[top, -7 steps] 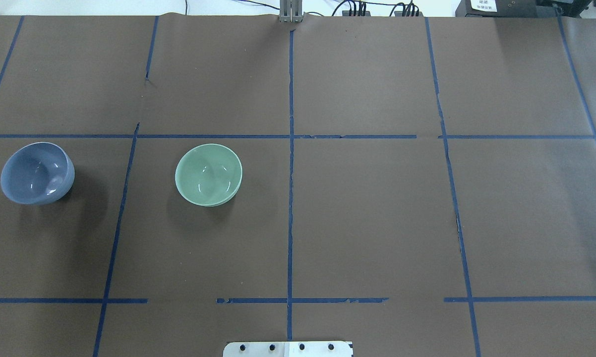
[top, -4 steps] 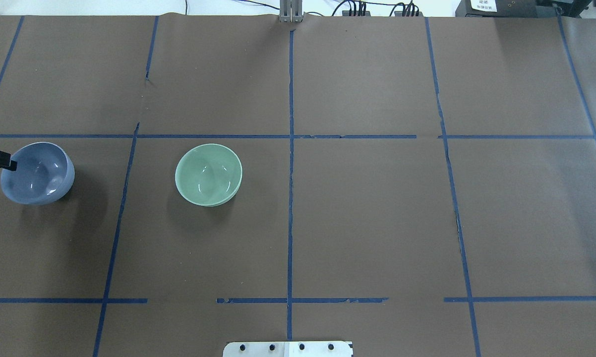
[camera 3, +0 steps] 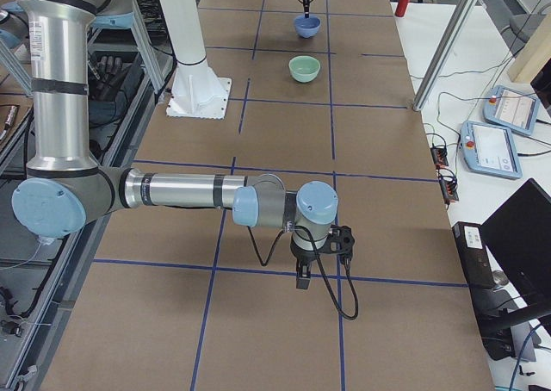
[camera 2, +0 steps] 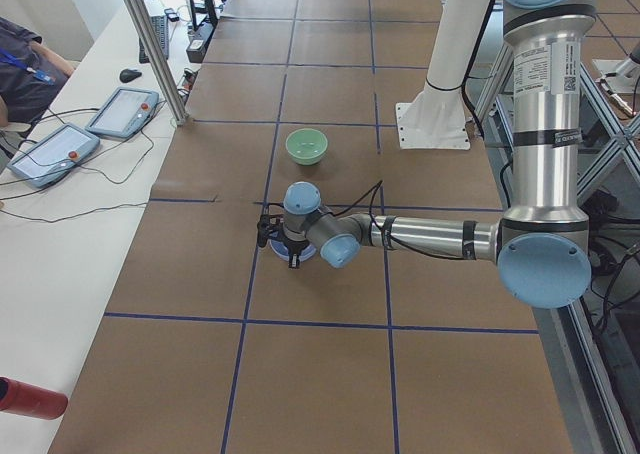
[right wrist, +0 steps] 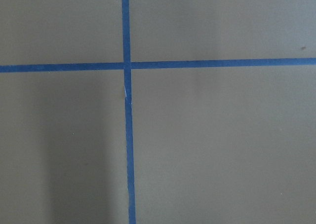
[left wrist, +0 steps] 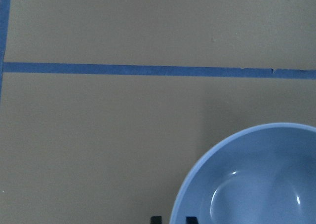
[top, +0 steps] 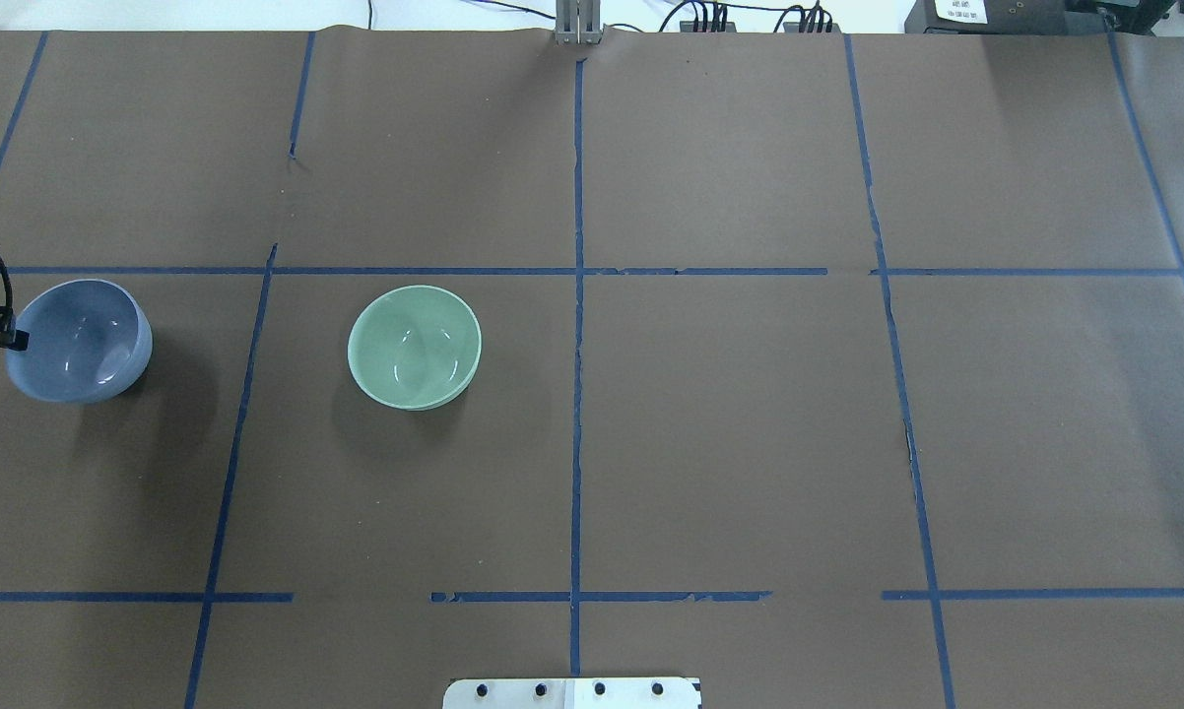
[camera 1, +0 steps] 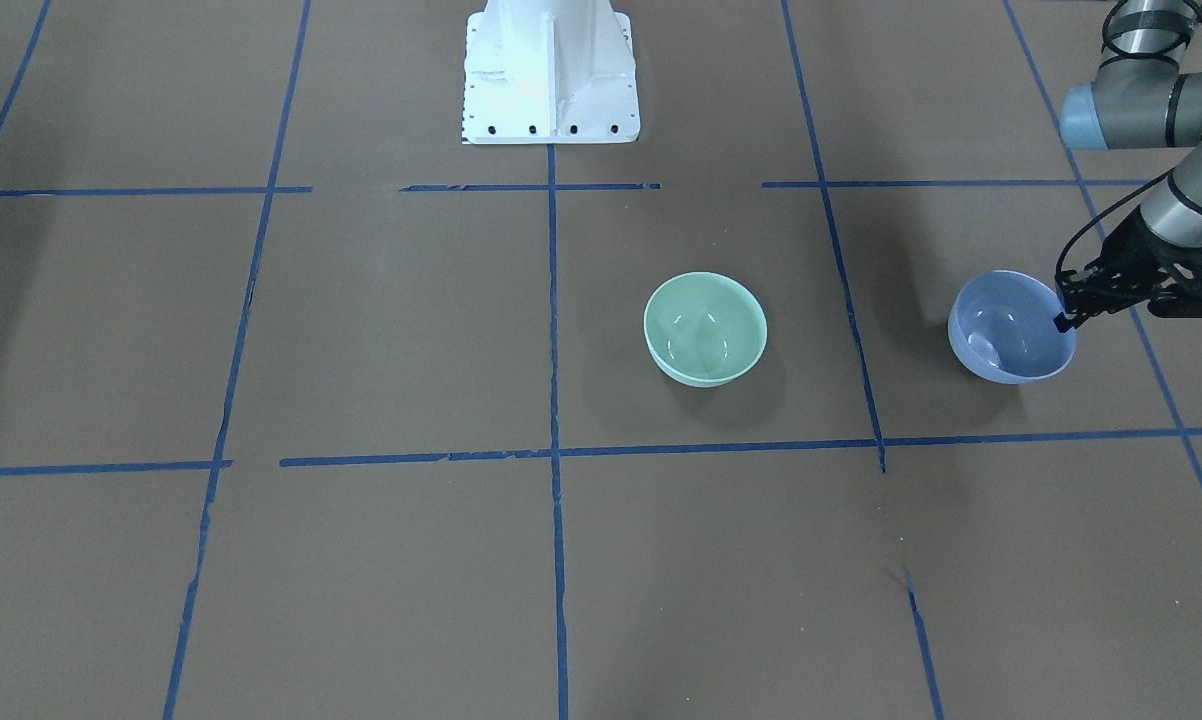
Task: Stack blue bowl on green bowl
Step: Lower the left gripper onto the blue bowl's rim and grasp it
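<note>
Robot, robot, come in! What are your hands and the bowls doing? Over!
Left end effector pinching blue bowl rim. Right end effector parked away over bare table. Green bowl empty, waiting. Path between bowls clear.

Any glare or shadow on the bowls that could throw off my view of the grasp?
Overhead: small white highlights inside the blue bowl and green bowl, soft shadows below each on the table. Front-facing: the same highlights, rims sharp, left gripper clear at the blue rim. Left wrist: bowl cropped, fingertips barely showing.
</note>
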You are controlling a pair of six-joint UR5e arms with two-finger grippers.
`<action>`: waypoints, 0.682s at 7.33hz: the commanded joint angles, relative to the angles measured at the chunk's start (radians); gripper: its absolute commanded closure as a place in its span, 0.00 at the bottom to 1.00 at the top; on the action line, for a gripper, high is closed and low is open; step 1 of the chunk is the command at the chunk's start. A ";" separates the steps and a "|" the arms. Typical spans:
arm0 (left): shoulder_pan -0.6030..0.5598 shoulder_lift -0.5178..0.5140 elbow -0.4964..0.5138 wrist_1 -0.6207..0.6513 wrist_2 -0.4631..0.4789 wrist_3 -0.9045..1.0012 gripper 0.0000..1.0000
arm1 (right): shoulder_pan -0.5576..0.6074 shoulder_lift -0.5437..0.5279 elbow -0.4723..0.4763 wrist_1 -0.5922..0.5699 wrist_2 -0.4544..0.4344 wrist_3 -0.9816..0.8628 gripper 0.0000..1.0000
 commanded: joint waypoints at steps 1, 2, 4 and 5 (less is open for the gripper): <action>-0.006 0.004 -0.040 0.007 0.002 -0.001 1.00 | 0.001 0.000 0.000 0.000 0.000 0.001 0.00; -0.009 -0.003 -0.114 0.096 0.002 -0.001 1.00 | 0.000 0.000 0.000 0.000 0.000 0.000 0.00; -0.007 -0.032 -0.310 0.319 0.002 -0.082 1.00 | 0.000 0.000 0.000 0.000 0.000 0.000 0.00; -0.004 -0.107 -0.329 0.374 0.003 -0.209 1.00 | 0.001 0.000 0.000 0.000 0.000 0.000 0.00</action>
